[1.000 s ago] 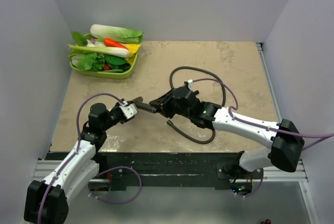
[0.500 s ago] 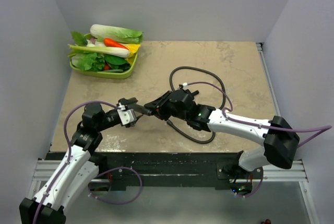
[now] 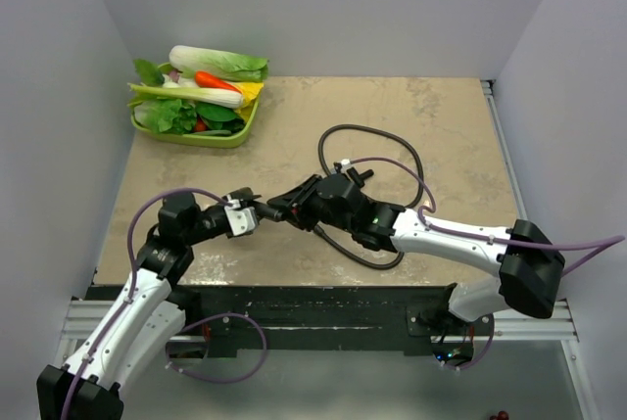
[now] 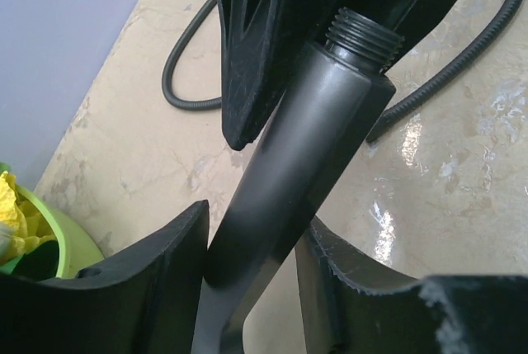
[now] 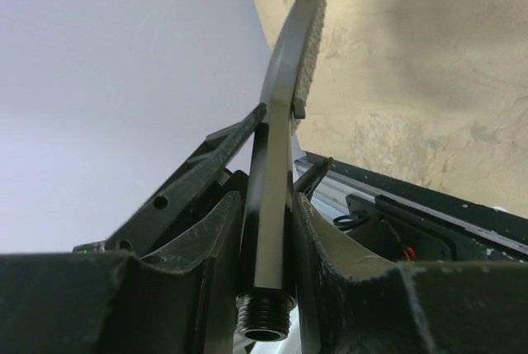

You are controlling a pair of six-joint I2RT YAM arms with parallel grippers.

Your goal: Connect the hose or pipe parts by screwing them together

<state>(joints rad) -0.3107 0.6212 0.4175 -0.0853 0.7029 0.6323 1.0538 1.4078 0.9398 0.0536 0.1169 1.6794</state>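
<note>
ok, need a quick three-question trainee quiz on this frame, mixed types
1. True or false: the hose is already screwed onto the shower head.
2. Where is the green tray of vegetables? A: far-left corner of the table. B: far-right corner. C: between the arms' bases.
3. Which gripper's fingers flank the handle's threaded end?
Key: 1 false, the thread is bare and the hose lies on the table. 2 A. 3 the right gripper.
</note>
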